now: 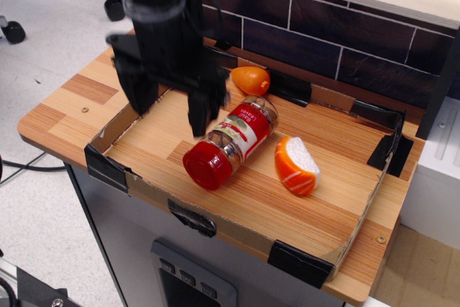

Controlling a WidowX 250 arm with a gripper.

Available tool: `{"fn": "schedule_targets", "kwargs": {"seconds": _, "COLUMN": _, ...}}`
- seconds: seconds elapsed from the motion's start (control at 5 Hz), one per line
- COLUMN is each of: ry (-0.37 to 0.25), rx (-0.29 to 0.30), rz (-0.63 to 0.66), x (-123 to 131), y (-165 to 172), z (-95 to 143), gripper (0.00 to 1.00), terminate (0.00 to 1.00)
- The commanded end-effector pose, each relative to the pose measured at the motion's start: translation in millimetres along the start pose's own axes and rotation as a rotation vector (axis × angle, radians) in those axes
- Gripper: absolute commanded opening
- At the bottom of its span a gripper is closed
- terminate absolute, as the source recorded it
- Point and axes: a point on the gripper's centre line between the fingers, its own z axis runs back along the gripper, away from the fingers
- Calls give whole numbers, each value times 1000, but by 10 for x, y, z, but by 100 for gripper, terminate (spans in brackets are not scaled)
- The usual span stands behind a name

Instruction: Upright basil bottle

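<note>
The clear cylindrical basil bottle with a wide red screw cap and red-and-white label [231, 141] is lying on its side near the middle of the shallow cardboard tray with black-taped corners [108, 165], which is sitting on the wooden plank-patterned counter [72, 95]. Its long axis is running diagonally across the tray: the red cap is pointing toward the near-left, facing the camera side, while the clear base is pointing toward the far-right, close to the small orange egg-shaped toy food [251, 80] by the back wall. Since the bottle is resting flat on its round side, it is probably free to roll, and the tray walls are likely there to keep the things from escaping. An orange-and-white toy food piece [296, 165] is lying just beside the bottle on its right, apart from it. The black robot hand [171, 106] is hanging over the left part of the tray with its two fingers [201, 114] spread wide apart and gripping nothing; one finger is sitting just beside the bottle's label side, the other over the tray's left wall. This open stance, judged from the task, is suiting an approach to straddle the bottle, whose righting is not yet begun.
</note>
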Motion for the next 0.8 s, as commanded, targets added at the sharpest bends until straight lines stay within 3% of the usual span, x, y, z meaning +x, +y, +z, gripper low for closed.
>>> {"fn": "schedule_targets", "kwargs": {"seconds": 0.0, "ry": -70, "rx": 57, "rz": -12, "x": 100, "y": -171, "z": -145, "gripper": 100, "terminate": 0}}
{"fn": "schedule_targets", "kwargs": {"seconds": 0.4, "ry": -56, "rx": 94, "rz": -34, "x": 99, "y": -169, "z": -335, "gripper": 100, "terminate": 0}}
{"fn": "schedule_targets", "kwargs": {"seconds": 0.6, "ry": -26, "rx": 83, "rz": -30, "x": 123, "y": -111, "z": -362, "gripper": 100, "terminate": 0}}
